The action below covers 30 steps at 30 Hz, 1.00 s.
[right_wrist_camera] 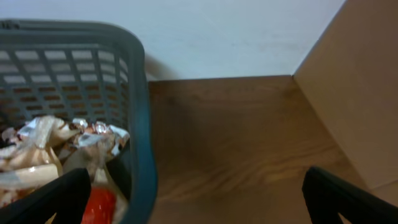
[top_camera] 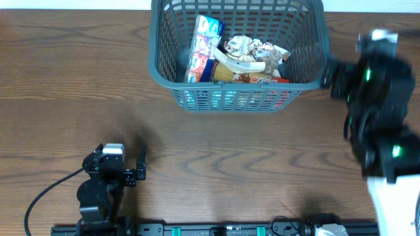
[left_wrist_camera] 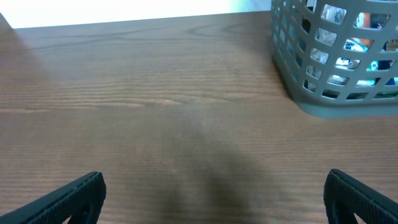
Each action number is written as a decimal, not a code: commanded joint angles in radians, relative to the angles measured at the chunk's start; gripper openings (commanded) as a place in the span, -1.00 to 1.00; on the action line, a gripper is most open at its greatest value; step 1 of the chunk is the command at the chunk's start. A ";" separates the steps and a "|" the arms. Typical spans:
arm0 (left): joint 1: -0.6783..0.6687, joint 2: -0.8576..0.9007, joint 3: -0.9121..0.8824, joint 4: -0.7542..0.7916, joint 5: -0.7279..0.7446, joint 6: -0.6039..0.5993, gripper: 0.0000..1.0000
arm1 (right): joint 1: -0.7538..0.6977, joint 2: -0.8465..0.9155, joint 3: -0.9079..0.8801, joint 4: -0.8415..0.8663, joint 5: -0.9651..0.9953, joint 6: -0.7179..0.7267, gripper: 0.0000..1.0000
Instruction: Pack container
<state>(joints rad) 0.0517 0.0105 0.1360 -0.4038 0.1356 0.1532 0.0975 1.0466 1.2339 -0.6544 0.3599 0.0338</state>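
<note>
Your counter (top_camera: 65,98) is dark brown wood grain, bare across its left half. A white wall (right_wrist_camera: 236,37) stands behind its far edge, and a tan panel (right_wrist_camera: 354,93) closes off the right side. A black rail (top_camera: 216,229) runs along the near edge.

The container (top_camera: 164,72) sits at the far edge of the counter, a little right of centre. It is upright, with snack packets (top_camera: 243,59) heaped inside and a blue-and-white packet (top_camera: 203,46) standing on end at their left.

Your left arm is folded low at the near-left corner, well apart from the container. Your left gripper (left_wrist_camera: 214,205) points toward the far edge, its jaws spread wide over bare wood with nothing between them. From its wrist camera the container shows only at the upper right.

Your right arm reaches in from the right edge and is blurred in the overhead view, just beside the container's right wall. Your right gripper (right_wrist_camera: 202,202) also stands wide apart and holds nothing. In its wrist view one finger lies over the packets and the other over the counter, with the rim between them. You cannot tell its height above the rim.
</note>
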 commanded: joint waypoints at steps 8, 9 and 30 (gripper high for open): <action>0.006 -0.007 -0.014 -0.017 0.007 -0.013 0.97 | 0.007 -0.417 -0.609 0.420 -0.064 0.014 0.99; 0.006 -0.007 -0.014 -0.017 0.007 -0.013 0.97 | 0.007 -0.447 -0.660 0.462 -0.079 0.014 0.98; 0.006 -0.007 -0.014 -0.017 0.007 -0.013 0.97 | 0.007 -0.792 -1.127 0.686 -0.208 0.061 0.98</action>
<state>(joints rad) 0.0517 0.0101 0.1360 -0.4038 0.1356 0.1532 0.0975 0.2737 0.1230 0.0341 0.1661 0.0875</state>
